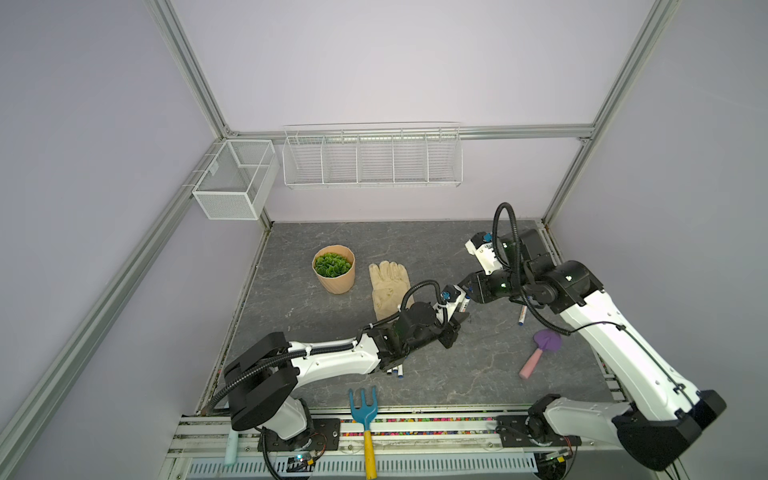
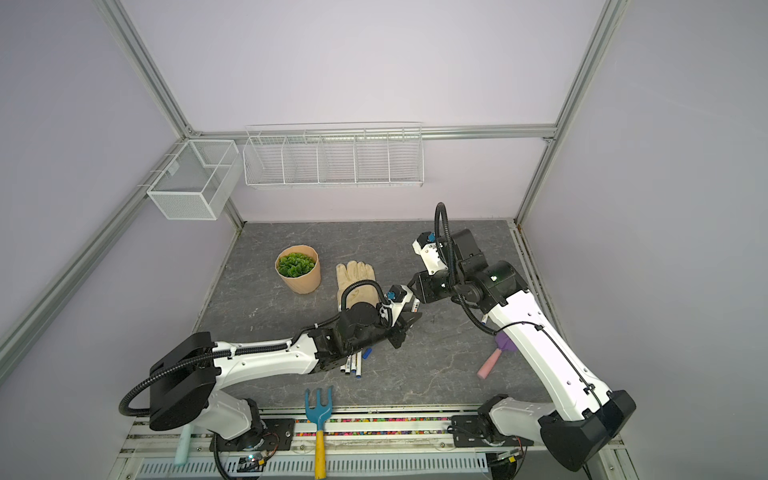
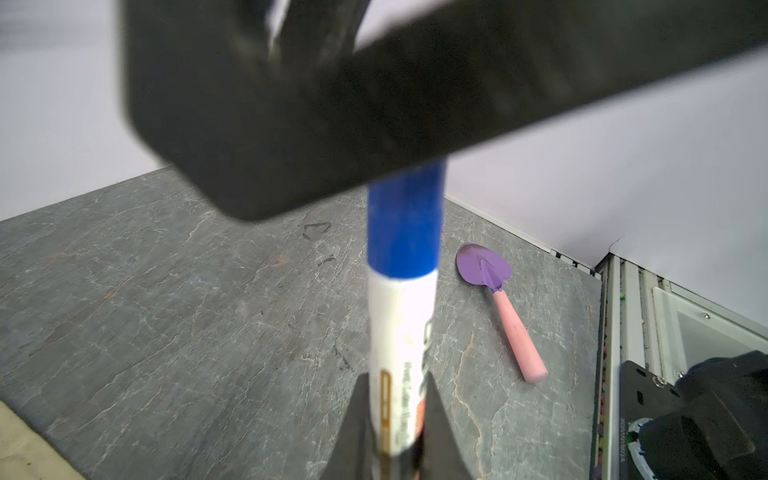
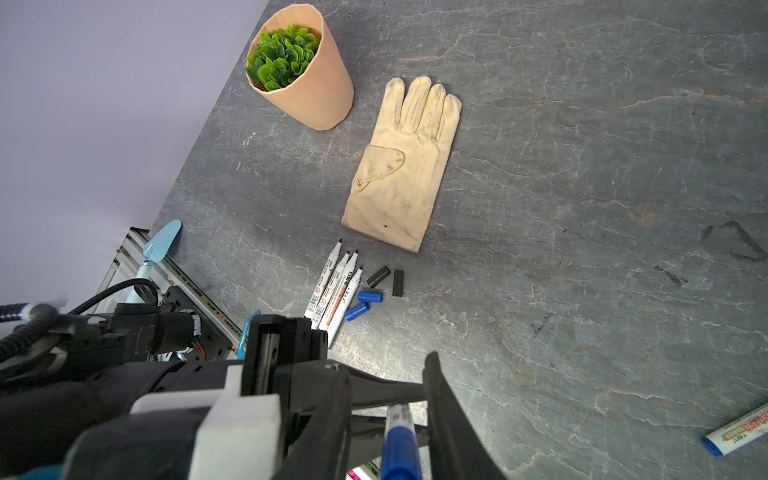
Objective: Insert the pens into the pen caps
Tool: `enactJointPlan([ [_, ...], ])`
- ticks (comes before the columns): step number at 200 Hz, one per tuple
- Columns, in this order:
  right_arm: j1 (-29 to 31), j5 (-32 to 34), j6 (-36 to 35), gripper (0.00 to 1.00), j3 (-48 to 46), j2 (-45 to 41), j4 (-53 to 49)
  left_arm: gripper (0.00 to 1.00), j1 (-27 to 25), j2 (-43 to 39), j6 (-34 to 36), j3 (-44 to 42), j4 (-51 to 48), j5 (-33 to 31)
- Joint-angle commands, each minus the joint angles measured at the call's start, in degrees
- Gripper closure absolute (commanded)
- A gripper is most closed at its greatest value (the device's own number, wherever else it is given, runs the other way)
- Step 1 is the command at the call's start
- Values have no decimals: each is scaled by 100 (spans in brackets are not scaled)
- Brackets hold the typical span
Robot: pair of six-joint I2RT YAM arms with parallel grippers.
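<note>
Left gripper (image 3: 397, 399): clamped tight on the lower barrel of a pen (image 3: 401, 332), held up off the surface (image 4: 582, 208). Gripping low leaves the writing end free for the other arm.
Right gripper (image 1: 469, 291): meets that pen end-on, with its jaws on either side of the blue cap (image 3: 403, 224). The right wrist view shows a gap on one side of the cap, so whether the jaws are pressing on it cannot be told.
Held pen: the cap's rim sits flush against the white barrel, so this pair looks joined or very nearly so. Working in mid-air between the two arms lets them push straight along the pen's length.
Four bare pens (image 4: 332, 286): lie side by side on the surface near the left arm, uncovered tips pointing toward the glove (image 4: 403, 166).
Loose caps (image 4: 376, 291): two blue and two black, just beside those tips, so each next pairing is probably a short reach.
Capped pen (image 4: 735, 432): lies alone, well apart on the right arm's side, near the trowel (image 3: 484, 266). This is likely where finished pens are set down.
Plant pot (image 4: 299, 66): stands beyond the glove, clear of the work.
</note>
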Motion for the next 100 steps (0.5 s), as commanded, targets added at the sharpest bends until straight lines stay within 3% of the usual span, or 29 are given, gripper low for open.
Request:
enactJointPlan([
  [1, 23, -84, 53, 78, -209, -108, 171, 100, -42, 46, -80, -44, 205, -84],
  [36, 28, -352, 209, 93, -689, -135, 212, 100, -44, -59, -180, -29, 500, -91],
  [74, 28, -978, 623, 93, -1203, 347, 53, 100, 67, -135, -286, 176, 964, 90],
  [100, 62, -1277, 622, 93, -1354, 1014, -463, 100, 413, -139, -784, 216, 1573, 289],
])
